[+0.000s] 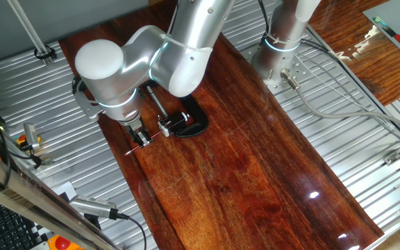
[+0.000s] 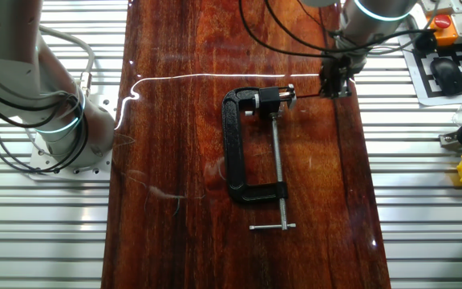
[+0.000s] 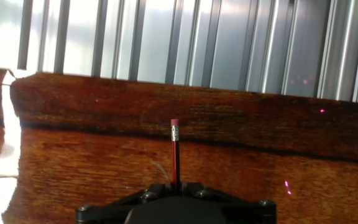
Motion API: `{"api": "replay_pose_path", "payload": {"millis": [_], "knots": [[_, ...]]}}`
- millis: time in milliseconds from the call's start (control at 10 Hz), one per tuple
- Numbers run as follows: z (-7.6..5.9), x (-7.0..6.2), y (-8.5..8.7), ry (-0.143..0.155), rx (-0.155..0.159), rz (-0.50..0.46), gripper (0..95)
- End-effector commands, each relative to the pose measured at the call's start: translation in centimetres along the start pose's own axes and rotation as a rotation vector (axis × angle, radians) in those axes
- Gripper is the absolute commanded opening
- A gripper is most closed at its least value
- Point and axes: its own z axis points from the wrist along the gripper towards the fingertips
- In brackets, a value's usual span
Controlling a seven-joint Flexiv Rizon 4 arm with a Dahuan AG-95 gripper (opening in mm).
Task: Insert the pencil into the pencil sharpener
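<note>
The tabletop, a long dark wooden board with a glossy finish, lay on ribbed metal decking. The silver arm reached down over it near one long edge. A black C-shaped clamp with a steel screw lay flat around the middle of the board's width, nearer the end where the arm worked. In its mouth sat the pencil sharpener, a small, mostly black block, held between the clamp's fixed end and the screw's tip. The pincer hung just beside the sharpener, towards the long edge, its fingers closed on the pencil. The thin red pencil lay level above the wood, its eraser end pointing at the board's long edge in the hand view, its other end at the sharpener; whether the tip had entered could not be told.
</note>
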Motion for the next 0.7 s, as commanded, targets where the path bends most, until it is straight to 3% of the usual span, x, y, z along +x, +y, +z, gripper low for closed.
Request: {"api": "replay_pose_path", "payload": {"millis": [100,700], "knots": [[0.0,0.2,0.0,0.001,0.000,0.000,0.0],[-0.1,1.8,0.1,0.004,0.000,0.005,0.0]]}}
